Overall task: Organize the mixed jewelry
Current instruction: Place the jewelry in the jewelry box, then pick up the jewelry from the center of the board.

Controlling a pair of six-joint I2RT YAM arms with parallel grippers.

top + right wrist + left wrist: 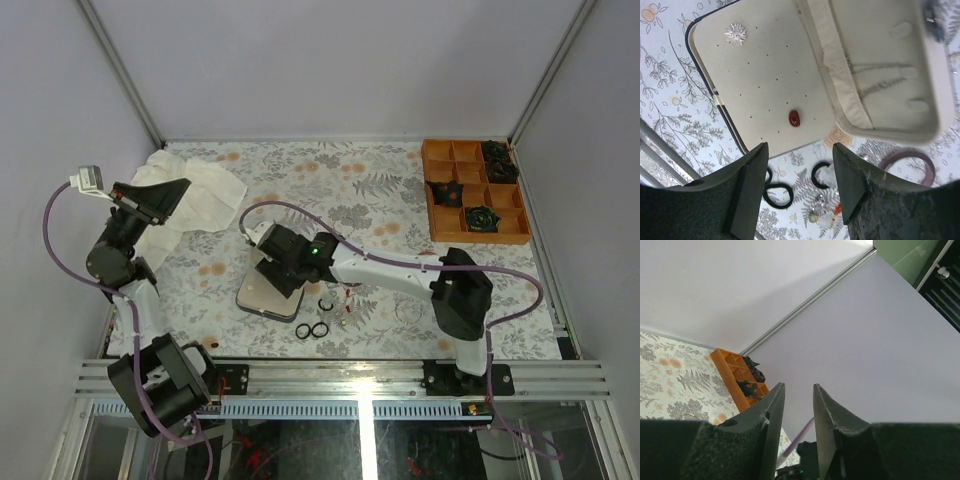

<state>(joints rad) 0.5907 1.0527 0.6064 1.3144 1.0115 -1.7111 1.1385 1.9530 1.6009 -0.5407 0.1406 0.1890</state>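
The navy case (262, 293) lies open with its cream lining (765, 75) showing. A red earring (794, 118) and a silver snowflake piece (735, 34) sit on its flat panel. Black rings (778, 190) lie on the cloth just below the case, and they also show in the top view (311, 330). Beside them are tiny red and green pieces (824, 216) and a dark reddish-brown bangle (907, 161). My right gripper (799, 146) hovers open and empty over the case's right edge. My left gripper (160, 198) is raised at the far left, open and empty (798, 386).
An orange divided tray (446, 190) with black rosettes stands at the back right, also in the left wrist view (729, 366). A crumpled white cloth (200, 190) lies at the back left. A floral mat (380, 190) covers the table. Thin chains (875, 75) lie in the case's padded half.
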